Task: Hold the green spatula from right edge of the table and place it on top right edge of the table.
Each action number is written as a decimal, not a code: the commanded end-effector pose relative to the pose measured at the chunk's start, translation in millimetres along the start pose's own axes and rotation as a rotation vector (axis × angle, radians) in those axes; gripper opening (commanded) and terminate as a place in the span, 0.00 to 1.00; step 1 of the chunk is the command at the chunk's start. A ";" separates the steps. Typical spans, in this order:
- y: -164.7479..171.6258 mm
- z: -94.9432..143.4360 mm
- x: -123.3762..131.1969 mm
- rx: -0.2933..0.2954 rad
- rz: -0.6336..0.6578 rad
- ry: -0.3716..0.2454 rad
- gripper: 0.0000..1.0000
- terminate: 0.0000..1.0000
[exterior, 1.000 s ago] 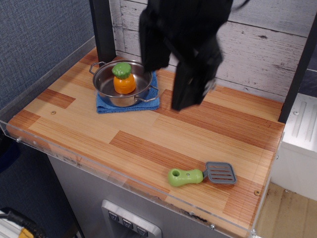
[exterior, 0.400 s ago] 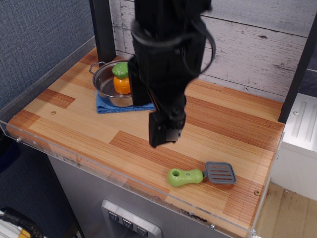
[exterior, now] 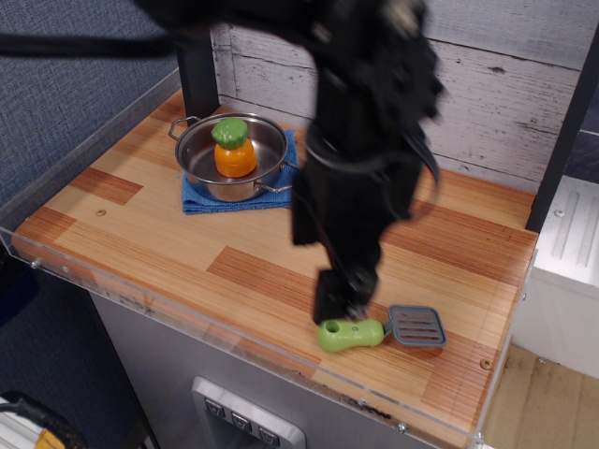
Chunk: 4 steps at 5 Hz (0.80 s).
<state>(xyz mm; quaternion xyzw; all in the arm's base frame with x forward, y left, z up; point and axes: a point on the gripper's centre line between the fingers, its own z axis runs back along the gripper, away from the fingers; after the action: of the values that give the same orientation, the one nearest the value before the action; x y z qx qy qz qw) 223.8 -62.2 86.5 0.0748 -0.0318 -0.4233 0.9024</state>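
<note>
The green spatula point(exterior: 379, 329) lies flat near the front right edge of the table point(exterior: 168, 238), lime handle to the left, grey slotted blade to the right. My black gripper point(exterior: 339, 301) hangs just above the handle's left end, blurred by motion. I cannot tell whether its jaws are open or shut, and it holds nothing that I can see. The arm above it covers the middle of the table.
A steel pot point(exterior: 229, 159) holding an orange toy vegetable with a green top point(exterior: 233, 148) stands on a blue cloth point(exterior: 211, 198) at the back left. A clear acrylic rim point(exterior: 234, 337) runs along the front edge. A white plank wall point(exterior: 505, 84) backs the table.
The arm has come down to just above the spatula's handle. The spatula has not moved.
</note>
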 end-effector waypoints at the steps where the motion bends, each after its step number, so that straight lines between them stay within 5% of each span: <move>1: -8.5 -15.6 28.7 -0.025 -0.090 -0.071 1.00 0.00; 4: 3.7 -45.3 28.2 -0.059 -0.065 -0.077 1.00 0.00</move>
<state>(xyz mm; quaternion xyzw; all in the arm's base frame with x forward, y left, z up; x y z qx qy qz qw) 244.1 -76.6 34.0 0.0285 -0.0353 -0.4544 0.8897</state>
